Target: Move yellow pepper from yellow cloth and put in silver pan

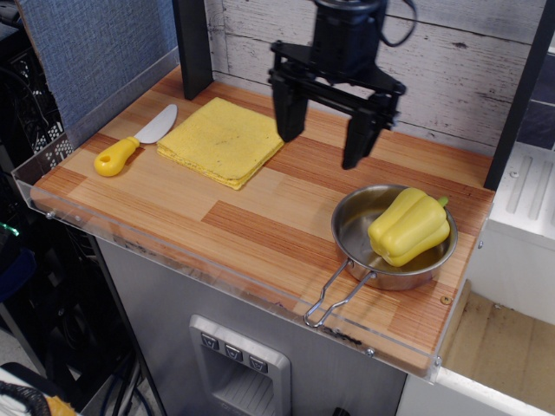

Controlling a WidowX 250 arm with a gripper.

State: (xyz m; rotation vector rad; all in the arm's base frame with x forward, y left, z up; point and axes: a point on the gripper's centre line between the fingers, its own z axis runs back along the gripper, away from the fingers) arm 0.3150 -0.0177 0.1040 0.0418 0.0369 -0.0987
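— Pepper's whereabouts?
— Yellow pepper (408,226) inside the silver pan (352,227), lying tilted on its side, small green stem pointing up and to the right. Filling the right half of the bowl, with bare shiny metal showing on the left half.
— And the pan itself?
— Near the right front part of the wooden table (217,217), wire loop handle (335,294) stretched out toward the front edge.
— Gripper?
— Black gripper (326,130) up above the tabletop, between cloth and pan, well apart from the pepper. Fingers spread wide, pointing down, nothing held between them. One finger (290,108) hanging over the cloth's right corner, the other over bare wood behind the pan.
— Touching anything?
— Nothing, as far as visible; clear air beneath both tips.
— Cloth?
— Yellow cloth (224,139) flat and folded at the back left, nothing resting on it. Edges slightly stacked at the near side.
— Anything else on the surface?
— Toy knife (136,141) just left of the cloth, yellow handle toward the front, grey blade toward the back, tip close to the cloth's edge but apart from it. Dark post (192,45) standing behind the cloth against the whitewashed plank wall (468,69).
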